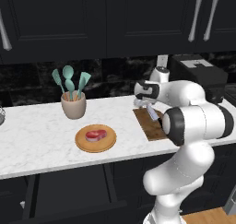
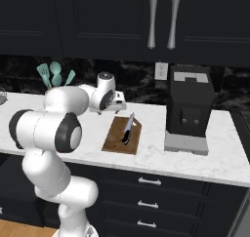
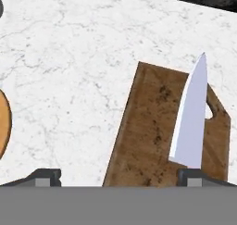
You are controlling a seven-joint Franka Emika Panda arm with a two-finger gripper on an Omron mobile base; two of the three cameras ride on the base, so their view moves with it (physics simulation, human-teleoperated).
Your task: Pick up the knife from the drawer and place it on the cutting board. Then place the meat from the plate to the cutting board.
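The tool [image 3: 119,177] is standing wide open and is gripping nothing; its two dark fingertips [image 3: 44,177] are showing far apart at the bottom of the hand view. Directly under the tool the cutting board [image 3: 148,136] is lying flat on the white marble table [image 3: 69,57]. The knife [image 3: 190,122] is resting on this board, close to one fingertip, with its silver blade pointing away from the tool toward the small hole near the board's far short edge. In the right base view the knife [image 2: 128,128] is lying along the board [image 2: 117,138] with its black handle at the near end.

Well off to one side of the tool the plate [image 1: 96,138] is sitting on the table [image 1: 37,131], and the meat [image 1: 96,135] is lying on it. Behind the plate a beige holder [image 1: 73,105] with teal utensils is standing.
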